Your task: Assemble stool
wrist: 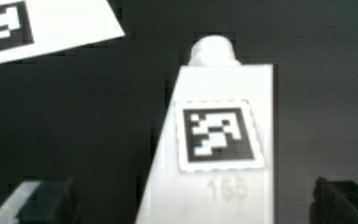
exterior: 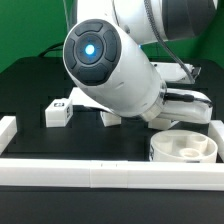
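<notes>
In the wrist view a white stool leg (wrist: 213, 125) with a black-and-white tag lies on the black table, its narrow rounded end pointing away from me. My gripper (wrist: 190, 197) is open. Its dark fingers (wrist: 34, 202) stand on either side of the leg's wide end with a gap on each side, not touching it. In the exterior view the arm hides the gripper and this leg. The round ring-like seat (exterior: 183, 148) sits at the front right. Another tagged leg (exterior: 58, 113) lies at the left.
White border rails run along the front (exterior: 100, 171) and the left (exterior: 8, 130). More white parts (exterior: 190, 100) lie left of the exterior view's centre behind the arm. A white tagged surface (wrist: 34, 35) shows at a corner of the wrist view; I cannot tell what it is.
</notes>
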Robot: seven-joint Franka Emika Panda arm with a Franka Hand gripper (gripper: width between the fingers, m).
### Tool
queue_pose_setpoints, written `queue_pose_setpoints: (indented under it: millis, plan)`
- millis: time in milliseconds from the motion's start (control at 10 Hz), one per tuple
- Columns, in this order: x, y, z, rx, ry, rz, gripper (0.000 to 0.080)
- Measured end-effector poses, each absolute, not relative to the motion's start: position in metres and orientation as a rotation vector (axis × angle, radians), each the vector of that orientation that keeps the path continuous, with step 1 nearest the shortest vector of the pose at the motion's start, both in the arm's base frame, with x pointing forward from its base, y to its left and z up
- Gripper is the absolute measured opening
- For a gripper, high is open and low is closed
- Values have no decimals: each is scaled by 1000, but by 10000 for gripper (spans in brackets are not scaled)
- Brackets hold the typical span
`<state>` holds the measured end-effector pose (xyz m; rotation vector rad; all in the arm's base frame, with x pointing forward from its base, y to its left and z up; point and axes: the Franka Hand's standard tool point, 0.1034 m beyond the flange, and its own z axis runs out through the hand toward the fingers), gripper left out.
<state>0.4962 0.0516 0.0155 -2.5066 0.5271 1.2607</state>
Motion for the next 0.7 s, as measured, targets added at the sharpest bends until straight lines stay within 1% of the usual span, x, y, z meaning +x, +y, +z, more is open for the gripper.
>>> queue_pose_setpoints:
  millis: [300, 600, 700]
  plan:
    - [498, 55, 11, -2519, 520, 1243, 649]
    - [493, 56, 6, -2512, 522, 1260, 649]
    - [491, 57, 5, -2511, 520, 1267, 514]
